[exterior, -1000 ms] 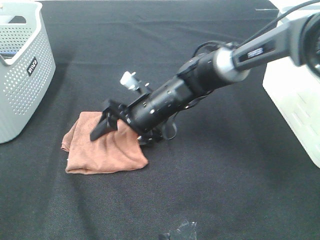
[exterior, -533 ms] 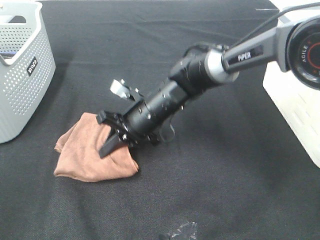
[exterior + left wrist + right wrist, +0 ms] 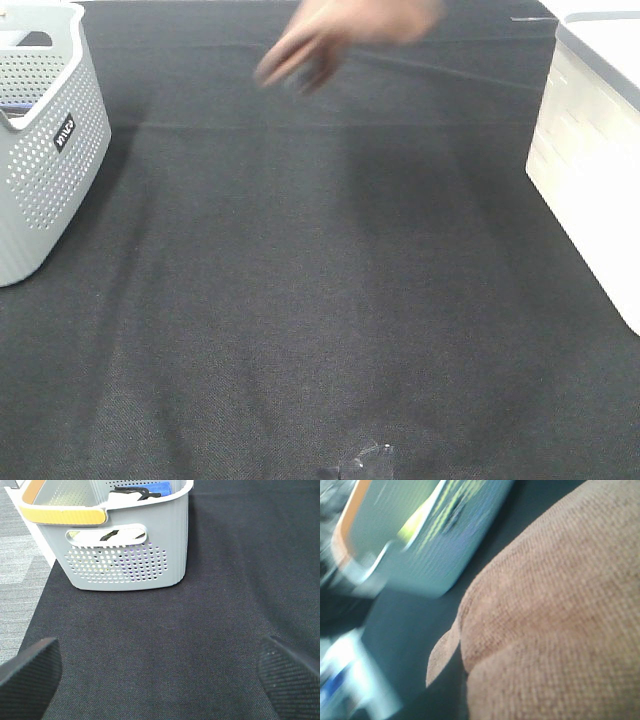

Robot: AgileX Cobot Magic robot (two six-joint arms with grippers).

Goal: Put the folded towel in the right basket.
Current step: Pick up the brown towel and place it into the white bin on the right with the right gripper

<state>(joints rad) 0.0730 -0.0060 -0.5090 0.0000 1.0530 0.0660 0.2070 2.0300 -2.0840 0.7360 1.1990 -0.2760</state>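
Observation:
The folded brown towel [image 3: 335, 30] is off the table and shows as a motion-blurred streak at the far top of the exterior view. It fills the right wrist view [image 3: 555, 615] at very close range, which hides my right gripper's fingers; the gripper appears shut on it. The right basket [image 3: 595, 150] is white and stands at the right edge, apart from the towel. My left gripper [image 3: 160, 680] is open and empty over bare black cloth, its two fingertips [image 3: 27, 672] wide apart.
A grey perforated basket [image 3: 45, 150] stands at the left edge. It also shows in the left wrist view [image 3: 125, 555], holding some items, and blurred in the right wrist view [image 3: 420, 535]. A small dark object [image 3: 362, 465] lies at the front edge.
The right arm, which was pressed on the towel at the table's left middle, has lifted the towel off and swung up and away fast. The arm has left the exterior view.

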